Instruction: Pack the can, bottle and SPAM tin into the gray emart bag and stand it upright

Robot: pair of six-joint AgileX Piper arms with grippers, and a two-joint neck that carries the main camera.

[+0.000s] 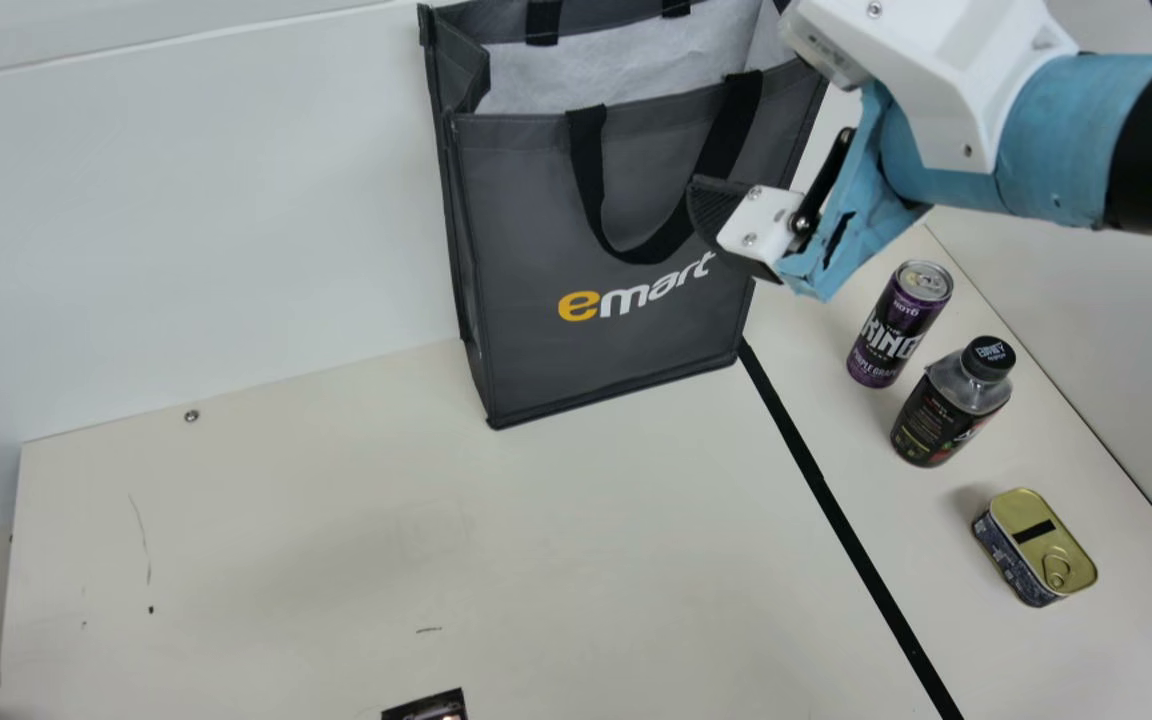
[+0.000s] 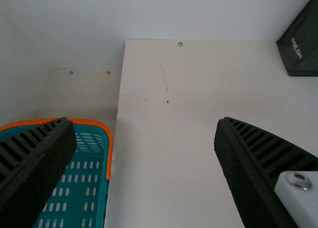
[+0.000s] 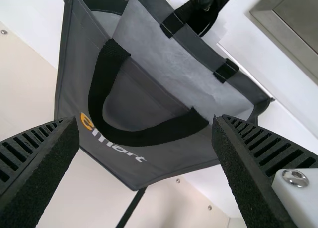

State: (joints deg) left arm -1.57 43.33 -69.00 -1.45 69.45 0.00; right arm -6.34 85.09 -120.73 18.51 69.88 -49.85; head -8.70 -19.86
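left fingers (image 2: pixel 248 173) and right fingers (image 1: pixel 714 208) gape wide and empty, the left wrist view showing a teal basket (image 2: pixel 109 143).

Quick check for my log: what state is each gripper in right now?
Left gripper: open, nothing between its fingers.
Right gripper: open, holding nothing, near the front of the gray emart bag.
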